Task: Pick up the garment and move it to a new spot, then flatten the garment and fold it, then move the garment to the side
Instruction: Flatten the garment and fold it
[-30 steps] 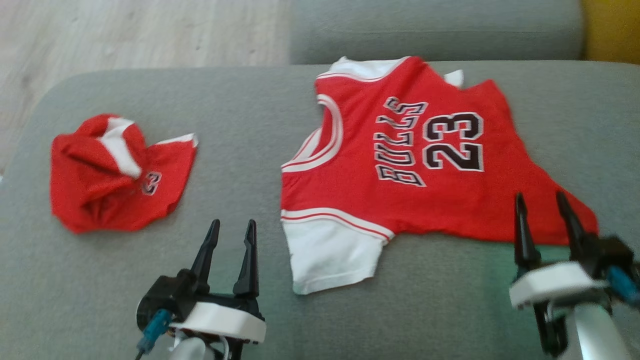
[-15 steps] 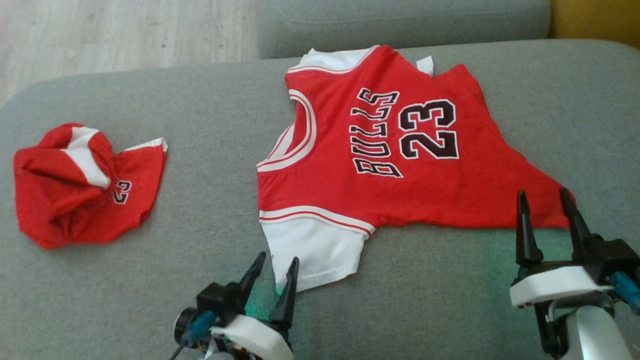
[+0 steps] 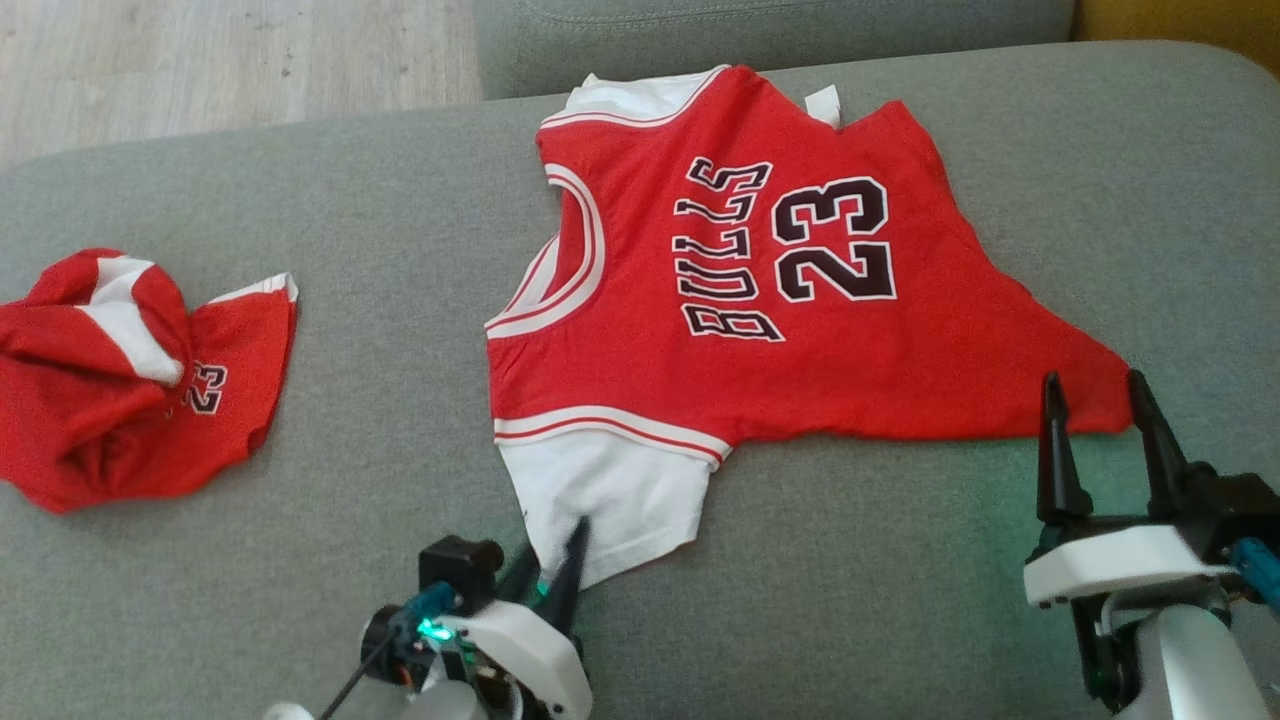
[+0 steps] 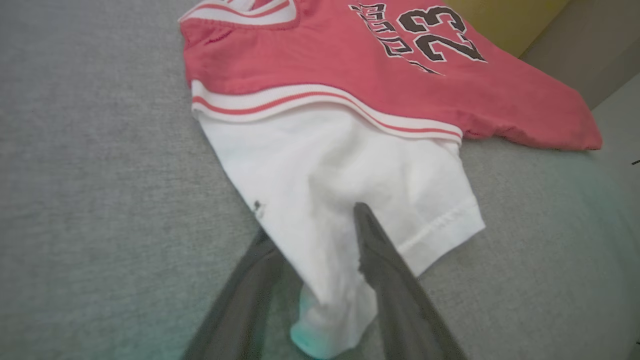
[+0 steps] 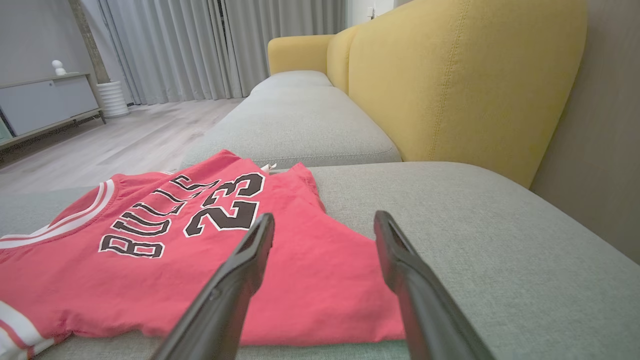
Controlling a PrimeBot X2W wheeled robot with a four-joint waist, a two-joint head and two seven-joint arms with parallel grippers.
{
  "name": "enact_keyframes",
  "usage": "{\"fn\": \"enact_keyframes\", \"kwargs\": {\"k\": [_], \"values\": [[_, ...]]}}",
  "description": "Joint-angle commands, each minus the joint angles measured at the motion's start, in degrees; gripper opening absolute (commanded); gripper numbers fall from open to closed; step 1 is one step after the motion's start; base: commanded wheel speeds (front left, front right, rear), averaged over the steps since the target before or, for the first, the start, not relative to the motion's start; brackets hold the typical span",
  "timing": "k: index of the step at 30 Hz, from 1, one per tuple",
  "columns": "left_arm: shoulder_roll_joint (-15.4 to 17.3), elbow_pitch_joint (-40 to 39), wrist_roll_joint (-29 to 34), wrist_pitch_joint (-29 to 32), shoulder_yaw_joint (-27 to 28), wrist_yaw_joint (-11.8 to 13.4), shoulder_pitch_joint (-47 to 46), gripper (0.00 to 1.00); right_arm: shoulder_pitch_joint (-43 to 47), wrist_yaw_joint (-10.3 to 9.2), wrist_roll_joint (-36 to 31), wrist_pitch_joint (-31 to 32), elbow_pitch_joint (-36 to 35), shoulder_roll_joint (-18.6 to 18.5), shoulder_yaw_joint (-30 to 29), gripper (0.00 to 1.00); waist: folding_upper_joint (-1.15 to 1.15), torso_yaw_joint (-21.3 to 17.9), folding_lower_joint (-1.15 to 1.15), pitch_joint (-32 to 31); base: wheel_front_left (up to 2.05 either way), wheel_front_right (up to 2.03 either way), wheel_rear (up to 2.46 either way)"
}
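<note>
**Garment lying spread on the sofa, sleeve between the left fingers**

Garment [image 3: 760, 330], a red jersey lettered "BULLS 23", is being shown lying spread out, print upward, on the grey sofa seat [image 3: 350, 250], towards the seat's far right part. Its neck opening is being turned to the robot's left and its hem to the right. A few creases are being left along the near edge.

Its white sleeve [image 4: 340, 170] is being pointed at the robot, and the left gripper [image 3: 552, 545] is being held low at that sleeve's near corner. In the left wrist view one of the dark fingers [image 4: 385, 270] is being laid on top of the white cloth, while the other is being partly covered by the sleeve's edge. The jaws are being kept apart with the cloth between them; no clamping of the fabric is being shown.

The right gripper [image 3: 1092, 377] is being held released, with its fingers spread wide, at the near right corner of the hem. Whether the red cloth is being touched there cannot be told.

A second red garment [image 3: 130, 380] is being left crumpled at the seat's left end, well apart from the jersey. A yellow backrest [image 5: 465, 75] is being shown beside the seat in the right wrist view.
</note>
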Motion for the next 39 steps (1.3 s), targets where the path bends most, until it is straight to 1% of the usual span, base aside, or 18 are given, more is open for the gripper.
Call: {"fn": "enact_keyframes", "kwargs": {"k": [1,2,5,8,9,15,17,22,29,30,31,32,35,39], "values": [[0.1,-1.7,-0.6,-0.8,0.6,-0.4,-1.5,0.0,-2.6,-0.04,0.1,-0.6,-1.4,-0.3,0.8,1.0,0.0,0.0,0.0,-0.2,0.0,0.0,0.0],[0.1,-2.3,-1.0,-1.8,0.7,-0.4,-1.5,0.0,-2.6,-0.04,-0.1,-0.6,-1.1,-0.3,0.6,1.0,0.0,0.1,0.0,-0.3,0.0,0.0,0.0],[0.1,-4.1,-2.1,-6.3,2.7,1.0,-1.9,0.0,-3.0,-0.04,-1.2,-0.6,0.8,-0.3,-1.1,1.0,0.0,0.3,0.0,-0.8,0.0,0.0,0.0],[0.1,-6.4,-2.9,-8.9,5.2,1.8,-2.3,0.0,-3.6,-0.04,-2.2,1.4,3.9,-0.3,-3.3,1.0,0.0,1.1,0.0,-1.2,0.0,0.0,0.0],[0.1,-6.4,-2.9,-8.9,5.2,1.8,-2.3,0.0,-3.6,-0.04,-2.2,1.4,3.9,-0.3,-3.3,1.0,0.0,1.1,0.0,-1.2,0.0,0.0,0.0],[0.1,-12.2,-1.9,-10.2,8.7,2.9,-2.5,0.0,-4.6,-0.04,-1.1,4.9,10.4,-0.3,-6.8,1.0,0.0,2.5,0.0,-1.4,0.0,0.0,0.0],[0.1,-13.9,-1.4,-10.2,9.3,3.0,-1.8,0.0,-4.9,-0.04,0.0,6.2,12.9,-0.3,-6.9,1.0,0.0,2.8,0.0,-1.4,0.0,0.0,0.0],[0.1,-16.0,-0.5,-10.2,9.6,2.7,-0.2,0.0,-6.0,-0.04,1.2,6.4,17.1,-0.3,-7.1,1.0,0.0,3.4,0.0,-1.1,0.0,0.0,0.0],[0.1,-17.0,-0.3,-10.2,9.6,2.7,0.4,0.0,-7.7,-0.04,3.1,7.6,22.1,-0.3,-5.2,1.0,0.0,4.4,0.0,-0.6,0.0,0.0,0.0],[0.1,-17.0,-0.3,-10.2,9.6,2.7,0.4,0.0,-7.9,-0.04,3.4,7.9,22.8,-0.3,-5.0,0.89,0.0,4.5,0.0,-0.5,0.0,0.0,0.0],[0.1,-17.0,-0.2,-10.2,9.6,2.7,0.3,0.0,-8.2,-0.04,3.6,8.0,23.3,-0.3,-4.9,0.36,0.0,4.6,0.0,-0.5,0.0,0.0,0.0],[0.1,-17.0,-0.2,-10.2,9.7,2.7,0.3,0.0,-8.4,-0.04,3.6,7.9,23.6,-0.3,-4.8,0.0,0.0,4.7,0.0,-0.6,0.0,0.0,0.0],[0.1,-16.9,-0.2,-10.2,10.3,2.9,0.4,0.0,-9.2,-0.04,3.7,7.2,23.9,-0.3,-4.5,0.0,0.0,4.9,0.0,-1.1,0.0,0.0,0.0],[0.1,-17.7,-1.8,-10.2,12.2,2.9,0.9,0.0,-10.7,-0.04,3.6,4.9,21.8,-0.3,-4.6,0.0,0.0,4.9,0.0,-2.2,0.0,0.0,0.0]]}}
